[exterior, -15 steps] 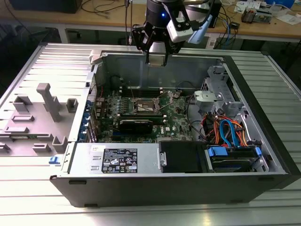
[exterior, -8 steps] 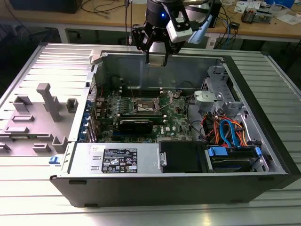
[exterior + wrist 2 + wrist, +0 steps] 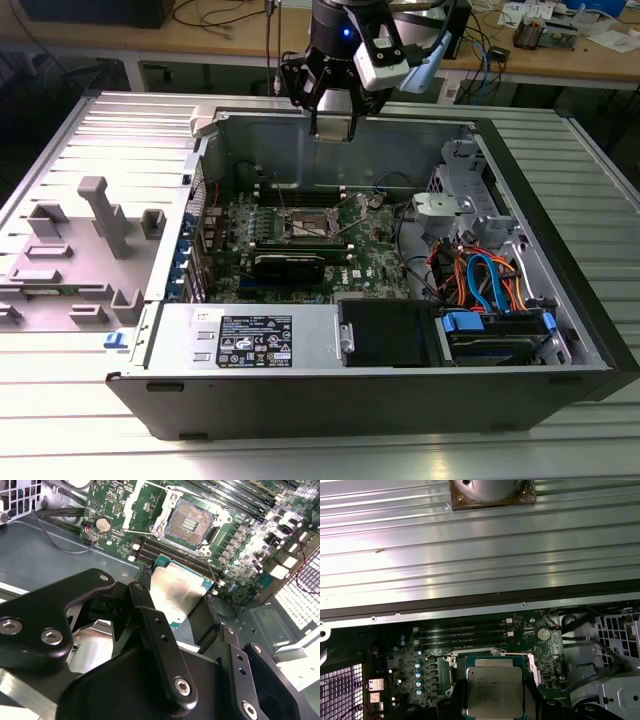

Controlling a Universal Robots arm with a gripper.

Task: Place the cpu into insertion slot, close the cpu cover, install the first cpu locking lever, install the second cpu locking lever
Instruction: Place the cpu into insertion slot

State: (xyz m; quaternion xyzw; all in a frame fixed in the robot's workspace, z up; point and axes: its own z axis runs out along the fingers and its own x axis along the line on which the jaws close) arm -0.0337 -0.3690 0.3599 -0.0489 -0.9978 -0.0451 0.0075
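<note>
We've got the fingers (image 3: 152,625) clamped on the chip (image 3: 177,592) edges, above the open socket (image 3: 192,522); we'd keep it level, corners squared, and lower gently.

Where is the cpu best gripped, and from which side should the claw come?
By two opposite thin edges, coming from above its flat metal top. The cpu is a thin square plate, and the claw holds it this way, a finger on each edge.
</note>
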